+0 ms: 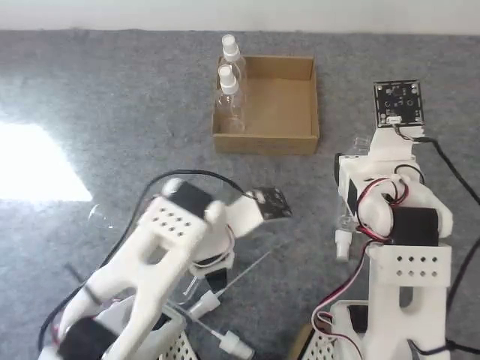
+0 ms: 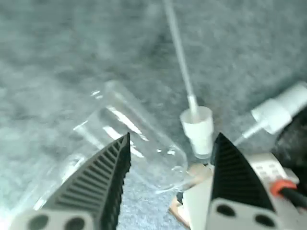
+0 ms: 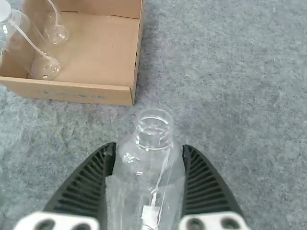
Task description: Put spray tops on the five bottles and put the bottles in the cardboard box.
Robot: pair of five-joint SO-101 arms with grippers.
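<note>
My left gripper (image 2: 173, 139) is open, low over the grey felt. Between its jaws lie one end of a clear bottle (image 2: 129, 139) on its side and a white spray top (image 2: 196, 129) with its long tube. A second spray top (image 2: 283, 108) lies just beside them. From above, that gripper (image 1: 208, 279) is at the front left. My right gripper (image 3: 148, 148) is shut on an open-necked clear bottle (image 3: 153, 143), its neck towards the cardboard box (image 3: 72, 91); a white spray top (image 3: 151, 213) shows through its wall. Two capped bottles (image 1: 229, 82) stand in the box (image 1: 266, 142).
Loose spray tops (image 1: 206, 302) (image 1: 236, 345) lie near the front edge by the left arm. A faint clear bottle (image 1: 100, 217) lies at the left. Another white spray top (image 1: 343, 244) sits beside the right arm (image 1: 397, 225). Bright light patches the felt at far left.
</note>
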